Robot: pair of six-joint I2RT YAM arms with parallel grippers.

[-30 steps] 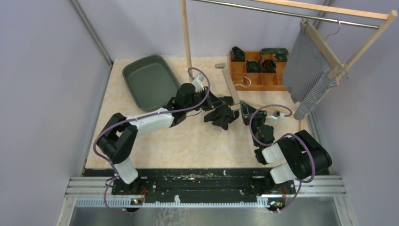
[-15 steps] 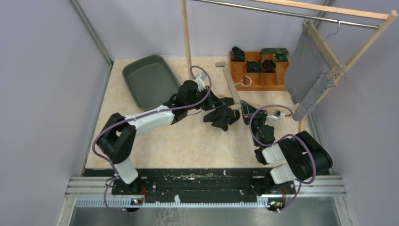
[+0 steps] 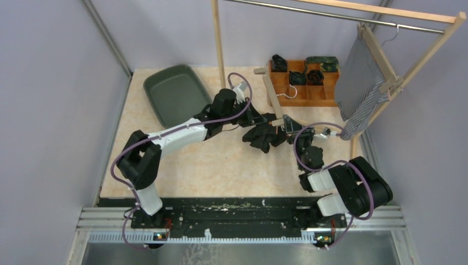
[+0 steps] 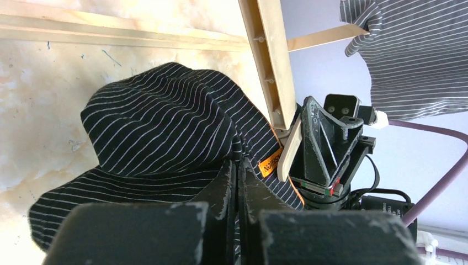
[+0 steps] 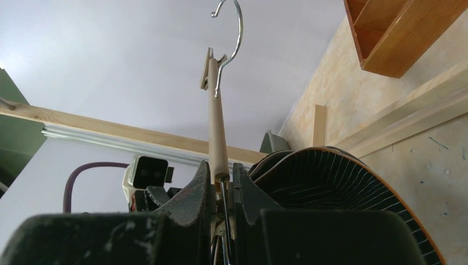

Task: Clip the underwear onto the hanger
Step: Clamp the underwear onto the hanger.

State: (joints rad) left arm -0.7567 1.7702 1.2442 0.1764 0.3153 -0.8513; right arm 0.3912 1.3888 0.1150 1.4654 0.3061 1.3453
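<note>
The underwear (image 3: 265,138) is black with thin white stripes and an orange label, hanging above the table. My left gripper (image 3: 258,119) is shut on its edge; in the left wrist view the fingers (image 4: 237,168) pinch the striped fabric (image 4: 160,127). The wooden clip hanger (image 3: 271,94) lies slanted, its metal hook (image 3: 285,95) towards the box. My right gripper (image 3: 288,127) is shut on the hanger's near clip end. In the right wrist view (image 5: 222,178) the bar (image 5: 216,127) and hook (image 5: 234,27) run away from the fingers, with the underwear (image 5: 331,176) right beside them.
A green tray (image 3: 175,94) sits at the back left. A wooden divided box (image 3: 303,95) with rolled dark garments stands at the back right. A wooden rack post (image 3: 218,44) rises behind the hanger. A striped garment (image 3: 361,83) hangs from the rack at the right.
My left arm has hardly moved, keeping the underwear next to the hanger's clip end. The hanger has shifted slightly up with my right gripper.
</note>
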